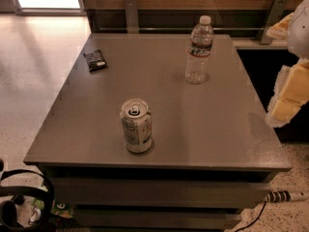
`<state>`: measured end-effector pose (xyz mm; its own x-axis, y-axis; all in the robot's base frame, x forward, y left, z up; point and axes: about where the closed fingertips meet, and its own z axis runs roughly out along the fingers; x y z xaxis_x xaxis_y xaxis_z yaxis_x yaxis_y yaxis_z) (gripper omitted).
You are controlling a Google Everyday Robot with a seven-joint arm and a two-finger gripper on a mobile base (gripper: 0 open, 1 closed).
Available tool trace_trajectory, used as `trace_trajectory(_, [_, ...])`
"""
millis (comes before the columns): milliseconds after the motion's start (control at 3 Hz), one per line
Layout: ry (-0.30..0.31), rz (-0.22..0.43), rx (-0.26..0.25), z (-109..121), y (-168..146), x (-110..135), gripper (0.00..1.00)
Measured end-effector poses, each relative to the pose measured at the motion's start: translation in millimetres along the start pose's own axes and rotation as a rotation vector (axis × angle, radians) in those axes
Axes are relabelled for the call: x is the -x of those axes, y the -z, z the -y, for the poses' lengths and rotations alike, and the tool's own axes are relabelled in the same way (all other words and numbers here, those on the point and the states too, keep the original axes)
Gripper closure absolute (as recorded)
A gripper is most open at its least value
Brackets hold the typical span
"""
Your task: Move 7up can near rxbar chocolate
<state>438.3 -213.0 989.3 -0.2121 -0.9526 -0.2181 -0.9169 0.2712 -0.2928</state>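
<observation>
Gripper (pixel 288 94) sits at the far right edge of the view, off past the table's right side and above its top. Only part of it shows, but it's fully open. It's well apart from everything on the table and touches none of it.

Nearest obj to it is the water bottle (pixel 199 50), upright w/ cap on, toward the back right of the table (pixel 207 129). Not our target.

The 7up can (pixel 136 125) stands upright near the front edge, a bit left of centre, pull-tab top facing up, nothing touching it. The rxbar chocolate (pixel 95 60) lies flat at the back left corner, well apart from the can, w/ bare tabletop between them.

Step, as we judge it: the very start, approach not yet made, can not grasped. Task approx 0% done.

Next move, in our view: bring the gripper across and down toward the can, staying in front of the bottle so it doesn't get knocked. Keep it open wide enough to straddle the can body, then close around its mid-height, since it's tall and prob light and could tip. After that, lift and carry it back-left, and set it down just beside the bar w/o landing on the wrapper.
</observation>
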Motion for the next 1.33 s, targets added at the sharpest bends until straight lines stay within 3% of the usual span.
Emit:
trace_trajectory(333, [0.000, 0.000, 0.000, 0.0, 0.0, 0.0, 0.00])
trace_trajectory(667, [-0.003, 0.072, 0.029, -9.9, -5.3, 6.8, 0.00])
trace_trajectory(1000, [-0.012, 0.236, 0.084, -31.5, -26.8, 18.3, 0.00])
trace_trajectory(1333, [-0.017, 0.405, 0.088, -51.9, -42.6, 36.6, 0.00])
